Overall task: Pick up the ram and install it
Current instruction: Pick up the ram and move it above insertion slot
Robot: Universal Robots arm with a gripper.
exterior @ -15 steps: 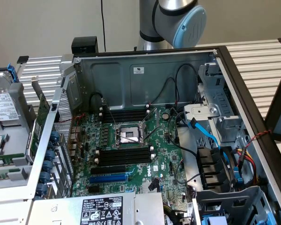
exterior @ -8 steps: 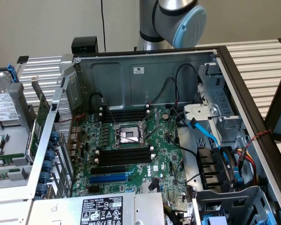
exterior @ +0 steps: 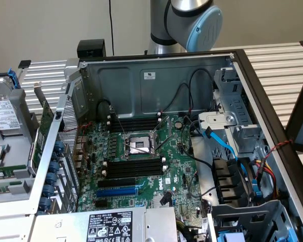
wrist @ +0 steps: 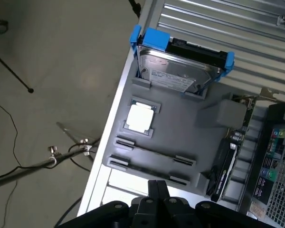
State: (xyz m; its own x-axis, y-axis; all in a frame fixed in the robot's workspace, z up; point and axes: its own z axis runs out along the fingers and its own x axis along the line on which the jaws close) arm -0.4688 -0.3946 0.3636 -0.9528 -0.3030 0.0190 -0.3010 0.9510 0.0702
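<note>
The arm (exterior: 192,20) (blue-capped joint) runs off the exterior view's top edge; the hand (wrist: 156,185) is cropped too.

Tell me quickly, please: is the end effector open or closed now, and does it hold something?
End effector: closed, holding nothing, above the grey tray.

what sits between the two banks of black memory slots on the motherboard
The CPU socket, with its metal frame, lies between the upper memory slots and the lower memory slots. This shows in the exterior view.
</note>
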